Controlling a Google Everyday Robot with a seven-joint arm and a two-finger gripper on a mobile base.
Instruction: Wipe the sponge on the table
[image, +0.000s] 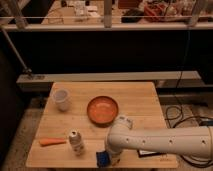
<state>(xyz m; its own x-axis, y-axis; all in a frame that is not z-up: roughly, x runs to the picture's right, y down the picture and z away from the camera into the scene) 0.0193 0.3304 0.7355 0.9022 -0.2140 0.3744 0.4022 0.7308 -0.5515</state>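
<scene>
Bowl (103, 110): orange, mid-table (135, 95).
Sponge (102, 158): straight in front of bowl, at table's near edge.
Sponge axis: dark-blue face toward camera; long axis cannot tell.
Gripper (112, 158): in front of bowl, against sponge's right side; shut; hold cannot tell.
Around: can (76, 142) front-left of bowl; carrot (52, 142) farther left; cup (61, 99) left; box (149, 153) front-right, partly under arm (165, 141).
</scene>
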